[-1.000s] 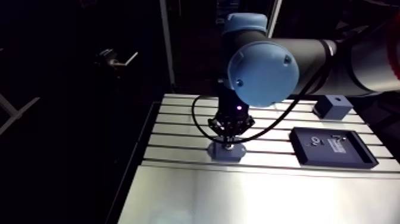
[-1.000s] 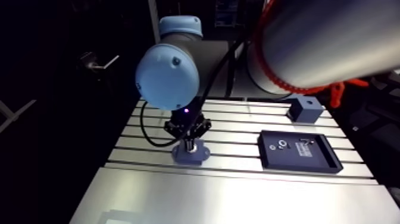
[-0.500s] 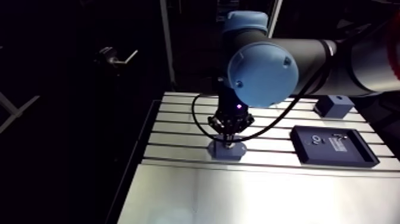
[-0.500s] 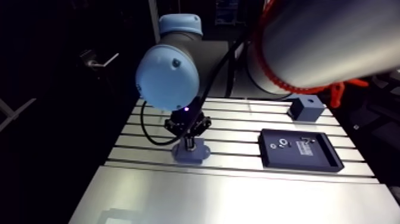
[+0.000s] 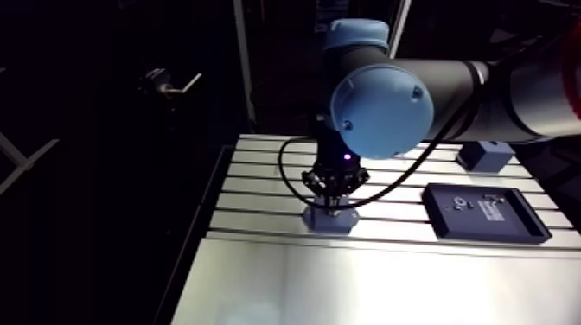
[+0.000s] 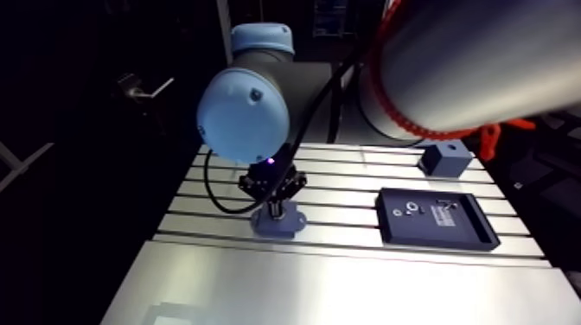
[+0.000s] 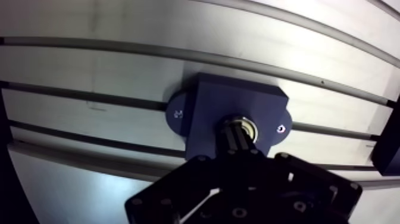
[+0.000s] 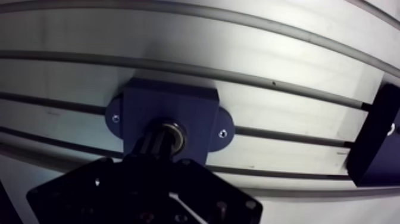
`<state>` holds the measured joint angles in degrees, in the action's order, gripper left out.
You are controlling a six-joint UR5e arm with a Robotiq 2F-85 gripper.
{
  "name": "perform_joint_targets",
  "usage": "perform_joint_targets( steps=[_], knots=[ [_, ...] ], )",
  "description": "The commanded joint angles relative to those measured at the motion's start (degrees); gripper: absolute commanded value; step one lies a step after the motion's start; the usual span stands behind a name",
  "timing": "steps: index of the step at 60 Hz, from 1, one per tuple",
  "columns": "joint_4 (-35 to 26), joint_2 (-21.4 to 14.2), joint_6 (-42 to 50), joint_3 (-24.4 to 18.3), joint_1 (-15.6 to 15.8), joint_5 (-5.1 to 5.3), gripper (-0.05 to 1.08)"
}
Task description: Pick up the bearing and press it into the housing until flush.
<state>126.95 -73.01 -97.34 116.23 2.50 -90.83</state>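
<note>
In the arm view, the tabletop [image 5: 380, 259] has two surfaces. The rear part is ribbed aluminium cut by long parallel slots, and a smooth, glossy metal sheet runs along the near edge. The gripper [image 5: 331, 204] comes straight down onto the housing [image 5: 329, 220], a low, matte blue-grey block. The housing sits on the last slotted ribs before the smooth sheet, nearer the tabletop's left edge than its right. Toward the right edge lies a flat, dark, rectangular tray [image 5: 484, 213] with a raised rim, holding a few small pale parts too small to identify. A small blue cube-like block [image 5: 484, 155] stands by the far right corner, well apart from the rest.

In the wrist view, the housing is a squarish, dull navy body that looks like plastic. A rounded ear projects from each of two opposite sides, and each ear has a small screw hole. The housing lies across two of the tabletop's slots. In its round central bore sits the bearing [image 7: 250, 127], a shiny metal ring with a bright rim. The dark, ridged fingers [image 7: 234, 140] are drawn together with no gap showing between them. Their tips meet the bearing directly under the gripper. It is not possible to tell whether they pinch the ring or only bear on it, nor whether the ring sits level with the housing's top face.
</note>
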Motion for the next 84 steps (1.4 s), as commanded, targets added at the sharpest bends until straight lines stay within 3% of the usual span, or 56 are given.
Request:
perform_joint_targets(
  steps=[1, 84],
  knots=[
    [0.0, -0.2, 0.0, 0.0, 0.1, -0.01, 1.06],
    [0.0, -0.4, -0.1, 0.4, -0.6, -0.18, 1.06]
  ],
)
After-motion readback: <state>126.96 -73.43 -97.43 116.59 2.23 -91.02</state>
